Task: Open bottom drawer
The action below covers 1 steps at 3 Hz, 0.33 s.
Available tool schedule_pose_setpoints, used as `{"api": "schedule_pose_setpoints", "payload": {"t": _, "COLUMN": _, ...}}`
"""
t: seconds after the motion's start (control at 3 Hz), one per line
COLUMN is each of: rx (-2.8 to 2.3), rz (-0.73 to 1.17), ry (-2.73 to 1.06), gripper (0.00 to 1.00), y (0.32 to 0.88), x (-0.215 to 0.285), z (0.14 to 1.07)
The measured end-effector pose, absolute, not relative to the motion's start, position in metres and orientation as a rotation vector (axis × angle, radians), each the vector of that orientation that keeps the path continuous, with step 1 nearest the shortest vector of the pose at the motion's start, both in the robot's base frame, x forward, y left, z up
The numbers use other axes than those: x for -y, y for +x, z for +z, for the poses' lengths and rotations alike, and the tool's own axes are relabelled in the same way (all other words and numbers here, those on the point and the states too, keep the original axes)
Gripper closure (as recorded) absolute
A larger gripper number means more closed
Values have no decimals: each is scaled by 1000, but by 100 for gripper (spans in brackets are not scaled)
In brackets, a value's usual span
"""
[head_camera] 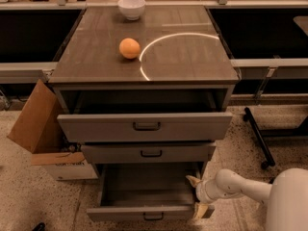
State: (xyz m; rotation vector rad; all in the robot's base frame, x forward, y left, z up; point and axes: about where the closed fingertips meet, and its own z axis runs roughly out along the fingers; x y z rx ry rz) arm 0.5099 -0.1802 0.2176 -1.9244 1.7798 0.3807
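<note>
While the bottom drawer [139,212] sat pulled well out at the foot of the cabinet, the gripper [198,196] was at its right end, arm reaching in from the right. Fingers [193,180] were spread apart, with one just inside the drawer's right wall and the other by the front panel's right end; contact unclear. The drawer handle [153,217] lay left of the fingers, apart from them. Above them, the middle drawer [149,153] sat slightly out and the top drawer [144,126] further out. Orange [130,48] and white bowl [132,7] sat on the cabinet top [187,57], far up-left. Cardboard box [33,119] stood far left.
</note>
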Motion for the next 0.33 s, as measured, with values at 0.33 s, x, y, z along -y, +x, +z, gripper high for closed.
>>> {"api": "schedule_pose_setpoints", "payload": {"t": 0.33, "rx": -1770, "rz": 315, "ry": -1915, "gripper": 0, "y": 514, "x": 201, "z": 254}}
